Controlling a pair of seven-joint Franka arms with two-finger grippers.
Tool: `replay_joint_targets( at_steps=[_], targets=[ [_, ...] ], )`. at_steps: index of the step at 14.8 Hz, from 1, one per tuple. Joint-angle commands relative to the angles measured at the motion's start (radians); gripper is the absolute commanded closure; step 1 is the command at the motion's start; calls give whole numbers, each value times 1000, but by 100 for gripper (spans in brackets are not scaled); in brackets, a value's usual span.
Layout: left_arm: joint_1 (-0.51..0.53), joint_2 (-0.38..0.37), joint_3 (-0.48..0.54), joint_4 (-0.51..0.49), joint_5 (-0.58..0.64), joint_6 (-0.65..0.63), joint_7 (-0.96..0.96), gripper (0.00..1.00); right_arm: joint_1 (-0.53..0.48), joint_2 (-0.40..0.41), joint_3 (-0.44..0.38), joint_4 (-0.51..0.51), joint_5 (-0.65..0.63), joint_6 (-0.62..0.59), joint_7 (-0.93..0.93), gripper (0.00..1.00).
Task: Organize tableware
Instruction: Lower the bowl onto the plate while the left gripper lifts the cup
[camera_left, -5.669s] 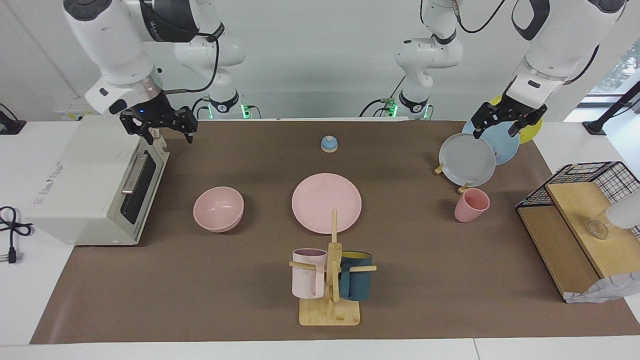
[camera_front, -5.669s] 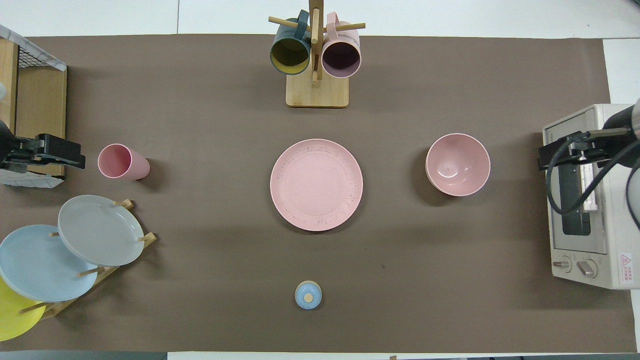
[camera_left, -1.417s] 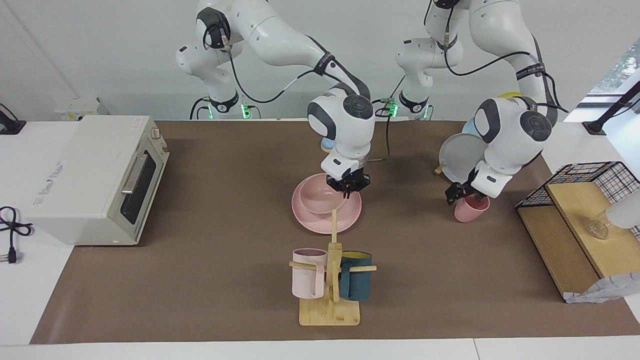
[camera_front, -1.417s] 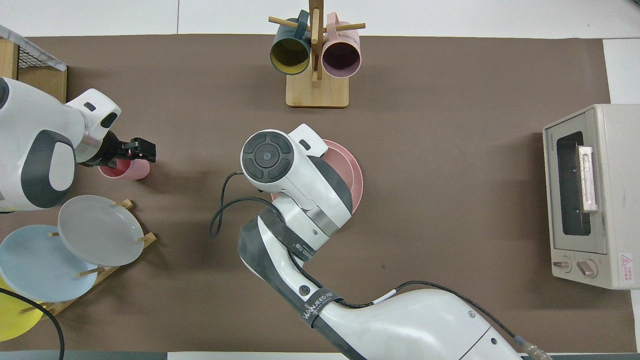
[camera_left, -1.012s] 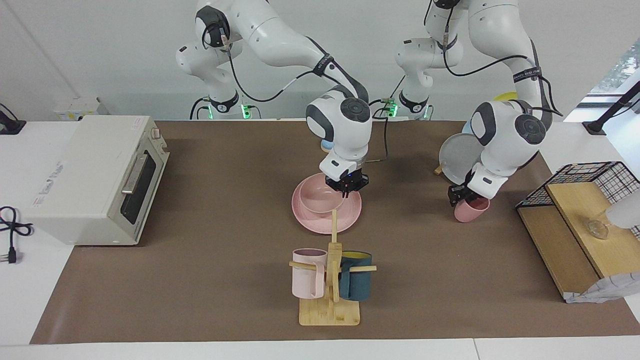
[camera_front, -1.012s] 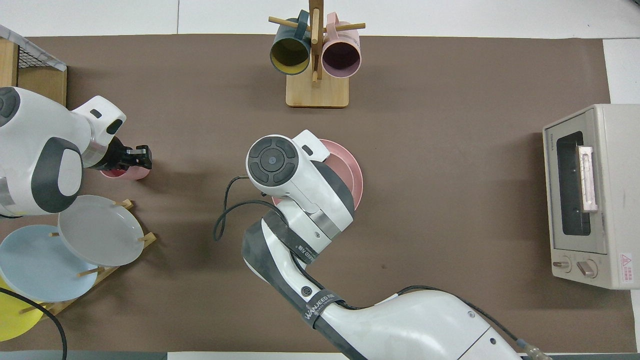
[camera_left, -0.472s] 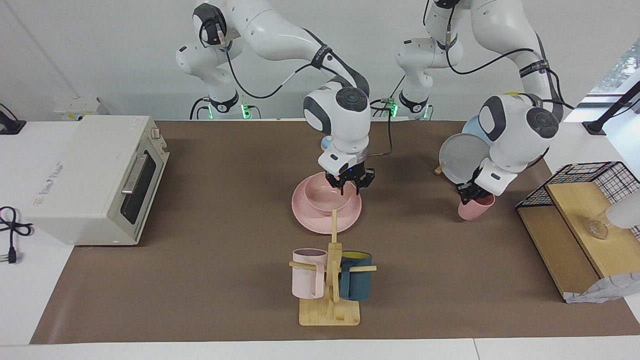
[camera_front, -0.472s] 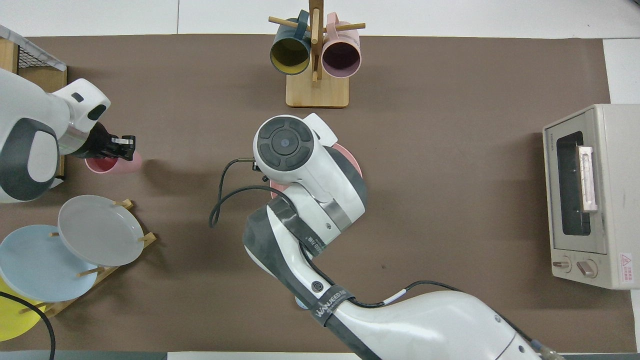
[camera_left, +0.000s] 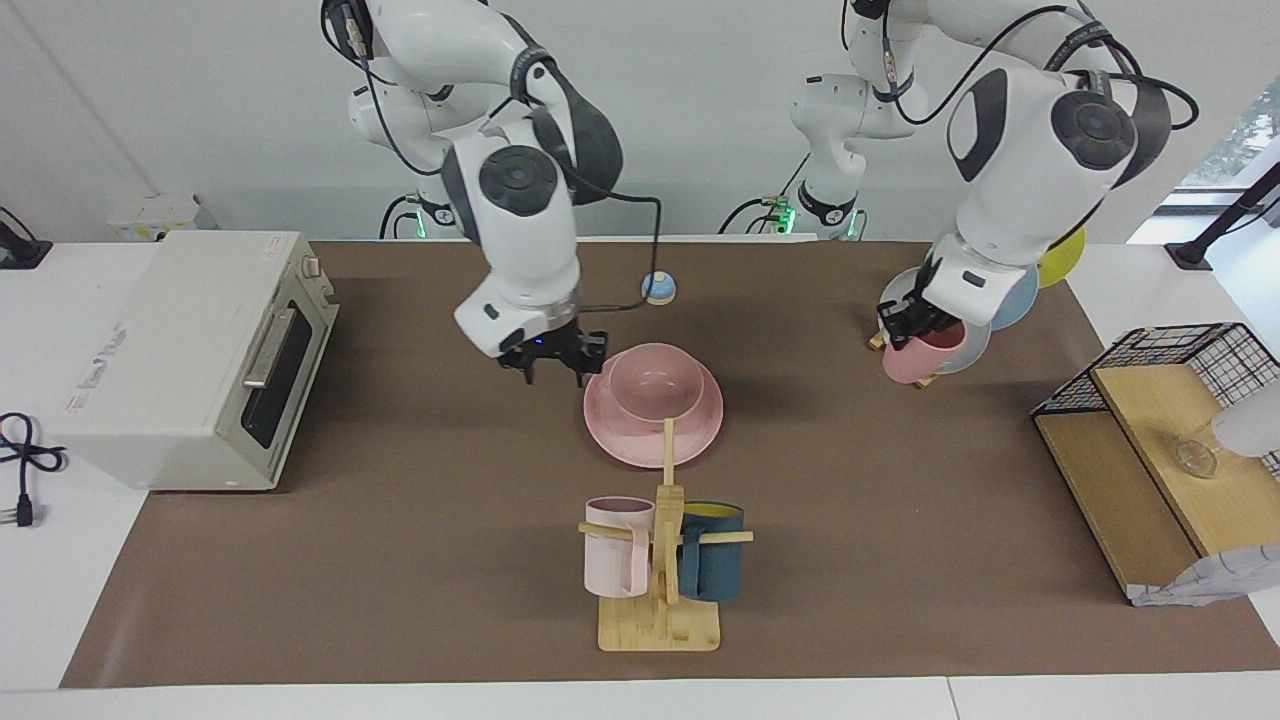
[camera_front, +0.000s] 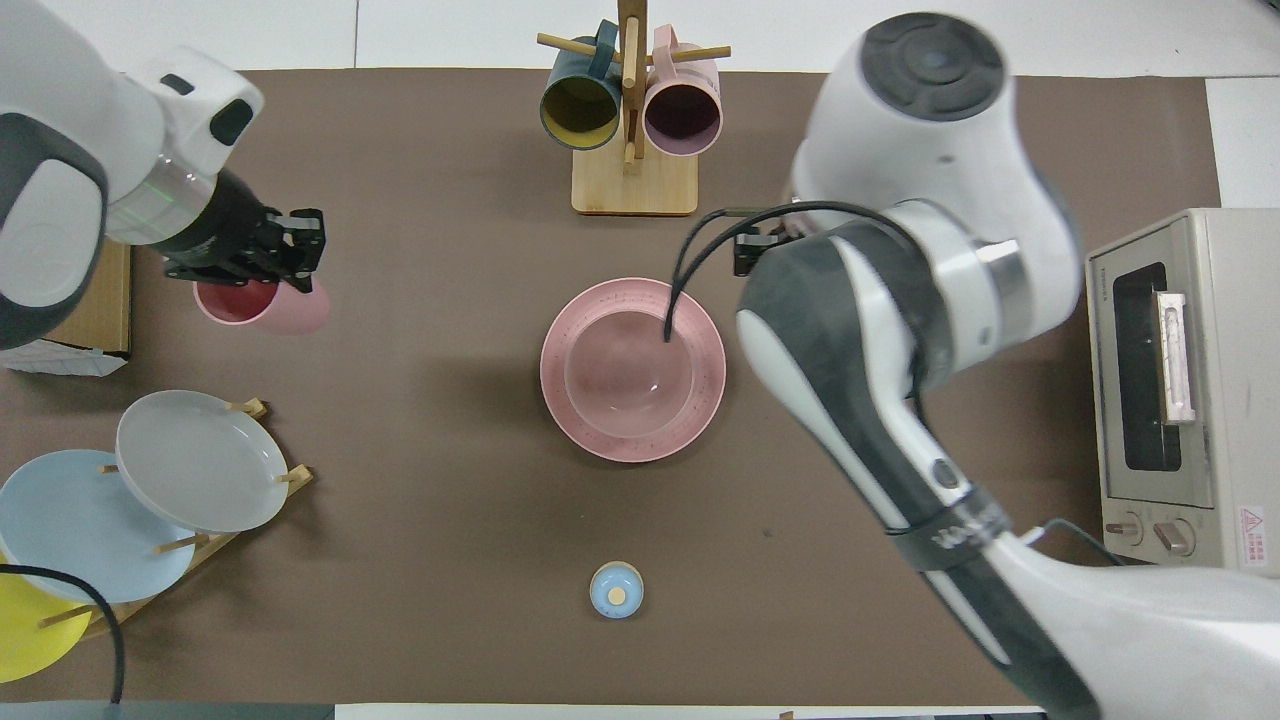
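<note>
The pink bowl sits in the middle of the pink plate at the table's centre; both also show in the overhead view, bowl on plate. My right gripper is open and empty, high over the mat beside the plate, toward the right arm's end. My left gripper is shut on the rim of the pink cup and holds it in the air over the mat beside the plate rack. In the overhead view the left gripper and the cup show too.
A toaster oven stands at the right arm's end. A wooden mug tree with a pale pink and a dark blue mug stands farther from the robots than the plate. A rack with grey, blue and yellow plates, a wire basket and a small blue bell are also here.
My right gripper let go of the bowl on the plate and moved off toward the toaster's end. My left gripper closed on the cup and lifted it off the mat.
</note>
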Motion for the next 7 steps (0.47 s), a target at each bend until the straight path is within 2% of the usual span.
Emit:
replay_joint_targets(
  at_steps=[1,3,6,7],
  targets=[
    [-127,111,15,154,-37,-52,-215,100,-61,-153,-67,-93,13,-77,-181,0],
    [-213,111,14,153,-48,0,-334,100,-67,-198,-131,-84,13,-138,-292,0],
    [-320,142,15,133,-62,104,-470,100,-127,-248,-144,-96,5,-160,-334,0],
    [-359,151,15,112,-60,144,-520,100,-139,-273,-145,-143,-7,-160,-364,0]
  ],
)
